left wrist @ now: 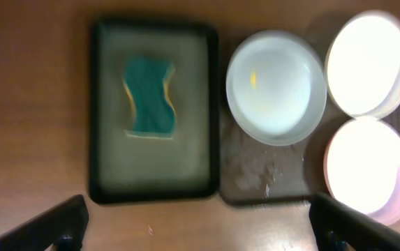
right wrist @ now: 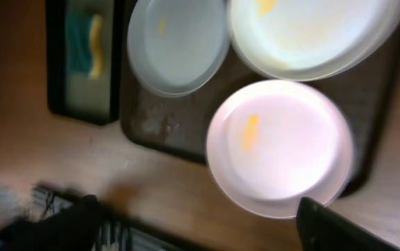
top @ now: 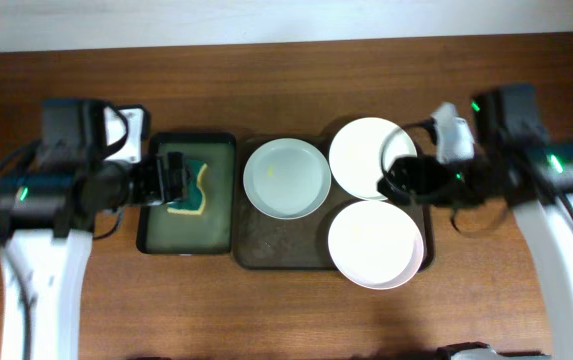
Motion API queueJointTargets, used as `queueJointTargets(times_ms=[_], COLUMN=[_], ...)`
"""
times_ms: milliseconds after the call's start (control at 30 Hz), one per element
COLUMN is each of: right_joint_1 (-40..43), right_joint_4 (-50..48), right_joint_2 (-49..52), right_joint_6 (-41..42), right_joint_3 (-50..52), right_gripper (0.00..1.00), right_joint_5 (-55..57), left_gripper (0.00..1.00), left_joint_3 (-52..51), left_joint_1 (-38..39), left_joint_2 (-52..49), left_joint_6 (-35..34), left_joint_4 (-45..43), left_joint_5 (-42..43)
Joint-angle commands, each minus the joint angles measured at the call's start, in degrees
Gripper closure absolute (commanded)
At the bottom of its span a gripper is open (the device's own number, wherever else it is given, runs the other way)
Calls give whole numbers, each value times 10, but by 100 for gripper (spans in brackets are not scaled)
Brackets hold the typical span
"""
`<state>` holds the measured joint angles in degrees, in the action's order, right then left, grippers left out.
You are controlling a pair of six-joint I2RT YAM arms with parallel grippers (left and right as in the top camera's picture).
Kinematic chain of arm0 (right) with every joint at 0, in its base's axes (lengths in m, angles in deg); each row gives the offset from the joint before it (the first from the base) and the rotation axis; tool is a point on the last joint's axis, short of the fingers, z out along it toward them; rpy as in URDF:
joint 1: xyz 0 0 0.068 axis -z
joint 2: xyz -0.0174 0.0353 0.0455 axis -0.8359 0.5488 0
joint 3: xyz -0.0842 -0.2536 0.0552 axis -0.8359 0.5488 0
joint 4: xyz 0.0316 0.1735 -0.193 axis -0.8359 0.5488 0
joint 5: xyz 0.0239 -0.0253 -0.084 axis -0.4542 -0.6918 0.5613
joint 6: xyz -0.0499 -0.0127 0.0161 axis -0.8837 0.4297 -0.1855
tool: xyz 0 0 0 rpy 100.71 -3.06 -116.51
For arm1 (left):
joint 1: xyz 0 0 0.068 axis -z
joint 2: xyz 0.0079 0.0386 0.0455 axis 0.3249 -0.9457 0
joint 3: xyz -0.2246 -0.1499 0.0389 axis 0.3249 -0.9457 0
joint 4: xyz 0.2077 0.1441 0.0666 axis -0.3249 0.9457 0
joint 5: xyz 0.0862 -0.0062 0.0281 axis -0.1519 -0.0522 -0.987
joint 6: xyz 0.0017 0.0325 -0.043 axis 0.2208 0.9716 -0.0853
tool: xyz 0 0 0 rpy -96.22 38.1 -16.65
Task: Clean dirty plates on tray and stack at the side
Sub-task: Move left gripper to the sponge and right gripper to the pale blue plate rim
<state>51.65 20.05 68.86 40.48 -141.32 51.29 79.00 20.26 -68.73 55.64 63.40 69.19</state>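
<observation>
Jaws are spread wide apart and hold nothing on the left gripper point(top: 171, 182), which hangs over the sponge point(top: 194, 196), and on the right gripper point(top: 398, 180), which hangs over the tray point(top: 266, 242) with three plates point(top: 286, 177) under and beside its jaws.

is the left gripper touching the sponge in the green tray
Apart. The left wrist view shows the sponge lying flat in the green tray, with the left gripper, jaws open, held well clear of it.
</observation>
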Motion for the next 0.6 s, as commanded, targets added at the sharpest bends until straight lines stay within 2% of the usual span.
queueJointTargets(times_ms=[0,100,167,200,233,267,333,433,467,567], right_joint_1=[-6,-30,-49,-55,-61,-66,-83,-110,-120,-150], right_joint_4=[7,-7,-25,-34,-40,-46,-61,-86,-93,-110], right_joint_2=[82,129,157,168,178,188,212,239,248,274], right_joint_6=[-12,-9,26,44,62,77,103,126,143,189], right_joint_3=[-17,-17,-17,-17,-17,-17,-17,-17,-17,-16], right_gripper=[51,53,50,48,47,47,47,45,45,46], right_joint_5=[-70,-63,-28,-5,13,26,41,72,103,183], left_gripper=[46,54,58,48,41,29,19,18,14,16], left_joint_3=[11,11,11,11,11,11,11,11,11,10], left_joint_1=[-3,-3,-3,-3,-3,-3,-3,-3,-3,-3], left_joint_2=[-65,-110,-139,-149,-160,-169,-189,-209,-214,-222], left_joint_6=[10,10,10,10,10,10,10,10,10,10], left_joint_4=[20,29,30,30,29,29,30,28,28,28], left_joint_5=[40,42,42,42,42,42,41,40,40,39])
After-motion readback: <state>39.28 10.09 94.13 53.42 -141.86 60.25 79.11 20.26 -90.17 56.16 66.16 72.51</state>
